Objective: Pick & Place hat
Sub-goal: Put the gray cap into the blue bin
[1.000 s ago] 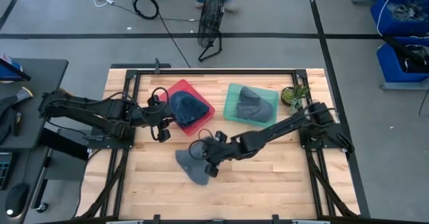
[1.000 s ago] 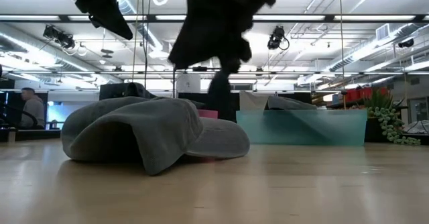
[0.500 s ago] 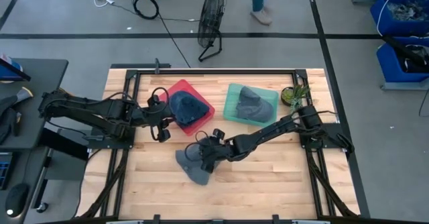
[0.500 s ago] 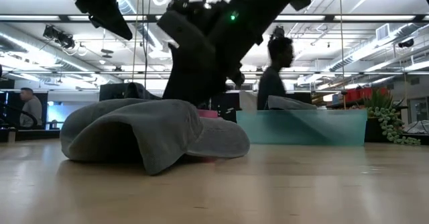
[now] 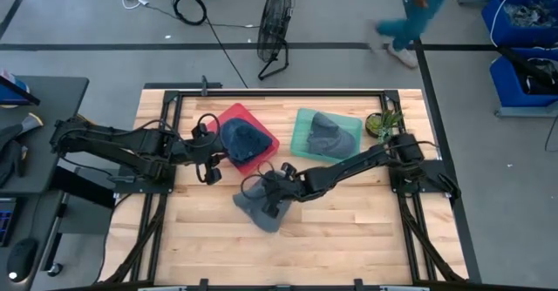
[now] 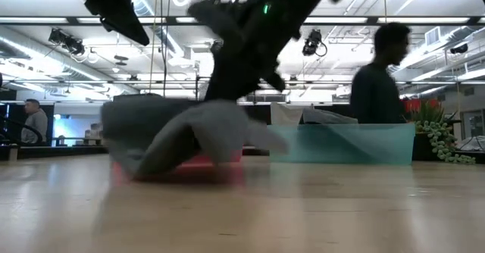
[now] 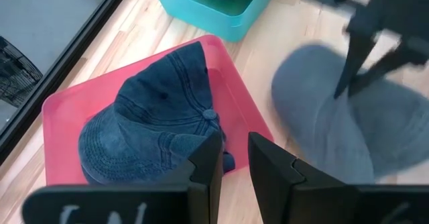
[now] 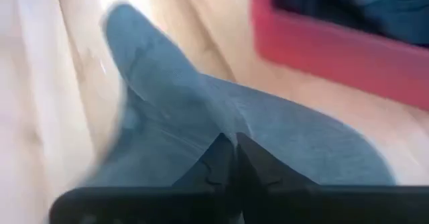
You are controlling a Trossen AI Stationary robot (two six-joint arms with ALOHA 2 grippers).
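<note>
The right gripper (image 5: 272, 193) pinches the grey hat (image 5: 259, 206), which hangs just above the table (image 5: 349, 230) at about six o'clock of the red tray (image 5: 272, 143) (a blue cap (image 5: 242, 138) sits inside). The left gripper (image 5: 212, 162) hangs at the tray's nine o'clock, fingers narrowly parted.

A loose hat (image 5: 259, 206) hangs just above the bench (image 5: 349, 230) near its middle, toward the front edge, with the right gripper (image 5: 277, 189) on its rear side. Just behind it, toward the back edge, two trays sit side by side: the left tray (image 5: 261, 127) holds a cap (image 5: 243, 138), the right tray (image 5: 305, 134) holds another hat (image 5: 329, 132). A potted plant (image 5: 384, 122) stands beside the right tray, near the right edge. The left gripper (image 5: 212, 159) hangs just left of the left tray.
</note>
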